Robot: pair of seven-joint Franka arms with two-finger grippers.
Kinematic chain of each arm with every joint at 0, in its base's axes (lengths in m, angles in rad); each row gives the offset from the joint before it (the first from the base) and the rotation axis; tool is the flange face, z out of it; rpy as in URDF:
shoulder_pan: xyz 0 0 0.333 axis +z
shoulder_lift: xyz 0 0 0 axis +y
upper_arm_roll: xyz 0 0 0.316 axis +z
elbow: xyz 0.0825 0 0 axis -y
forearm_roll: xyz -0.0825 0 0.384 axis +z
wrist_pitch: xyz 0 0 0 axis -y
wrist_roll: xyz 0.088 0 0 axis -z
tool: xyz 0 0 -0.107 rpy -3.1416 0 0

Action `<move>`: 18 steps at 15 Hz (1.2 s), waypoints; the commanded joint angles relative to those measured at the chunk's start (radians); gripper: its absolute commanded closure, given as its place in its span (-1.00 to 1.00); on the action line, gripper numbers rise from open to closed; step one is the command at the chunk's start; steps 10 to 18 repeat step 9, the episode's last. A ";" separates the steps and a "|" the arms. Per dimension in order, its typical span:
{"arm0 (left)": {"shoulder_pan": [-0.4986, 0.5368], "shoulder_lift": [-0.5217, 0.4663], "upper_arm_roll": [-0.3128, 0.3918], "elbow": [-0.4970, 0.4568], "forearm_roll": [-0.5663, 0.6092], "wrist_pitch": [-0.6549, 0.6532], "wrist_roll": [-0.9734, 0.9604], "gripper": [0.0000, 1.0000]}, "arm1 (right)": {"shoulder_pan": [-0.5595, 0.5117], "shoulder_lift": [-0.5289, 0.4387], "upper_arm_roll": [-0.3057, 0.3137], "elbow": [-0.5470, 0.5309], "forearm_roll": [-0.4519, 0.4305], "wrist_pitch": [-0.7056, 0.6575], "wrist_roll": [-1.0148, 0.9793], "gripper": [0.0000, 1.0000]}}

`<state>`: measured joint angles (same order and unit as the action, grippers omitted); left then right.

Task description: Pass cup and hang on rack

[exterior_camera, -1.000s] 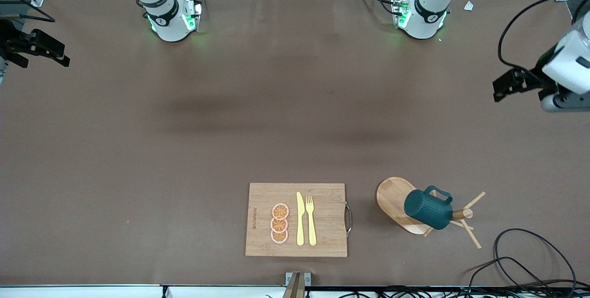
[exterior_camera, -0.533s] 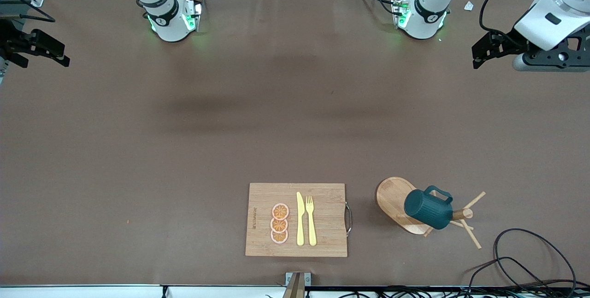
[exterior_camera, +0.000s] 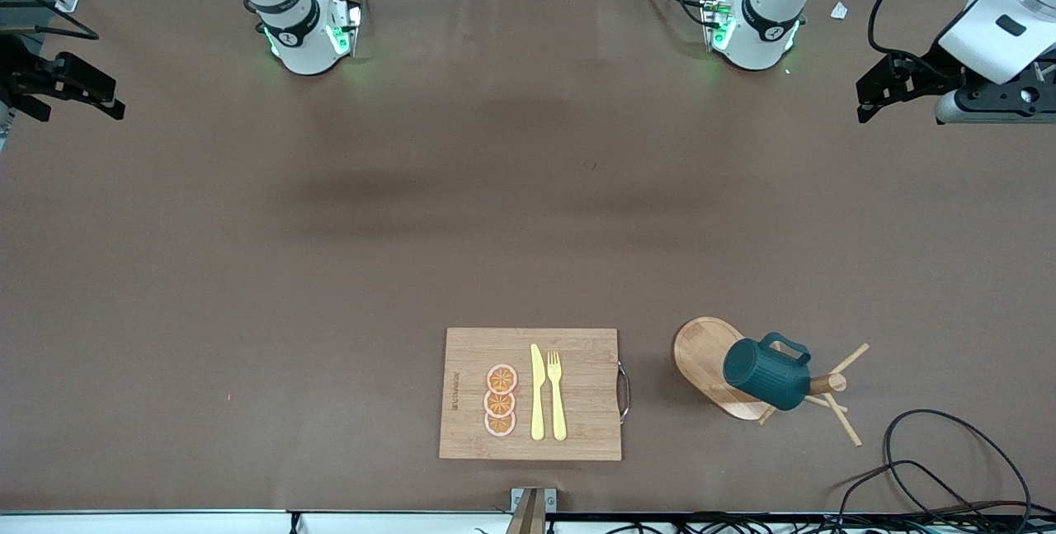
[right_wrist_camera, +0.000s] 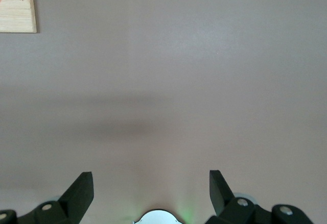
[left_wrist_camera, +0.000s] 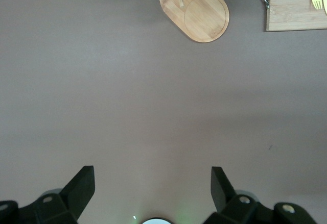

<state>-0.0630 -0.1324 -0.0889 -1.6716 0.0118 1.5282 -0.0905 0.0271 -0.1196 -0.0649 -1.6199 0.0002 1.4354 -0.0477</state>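
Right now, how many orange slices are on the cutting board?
3, in a short row on the cutting board, beside the yellow knife: slices at and. None appears hidden.

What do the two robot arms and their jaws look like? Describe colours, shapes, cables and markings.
Both arms have glossy white rounded shells with black joint bands and black cables. Their bases glow green. The left gripper and right gripper are matte black and angular; wrist views show wedge-shaped black fingers.
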 commanded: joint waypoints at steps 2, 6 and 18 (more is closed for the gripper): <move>0.002 0.013 0.000 0.029 -0.013 -0.019 0.018 -1.00 | 0.004 -0.022 -0.001 -0.020 -0.017 0.003 -0.006 -1.00; 0.005 0.011 -0.002 0.029 -0.015 -0.017 0.022 -1.00 | 0.004 -0.022 -0.001 -0.020 -0.017 0.003 -0.006 -1.00; 0.005 0.014 -0.002 0.036 -0.015 -0.017 0.020 -1.00 | 0.004 -0.022 -0.001 -0.020 -0.017 0.005 -0.006 -1.00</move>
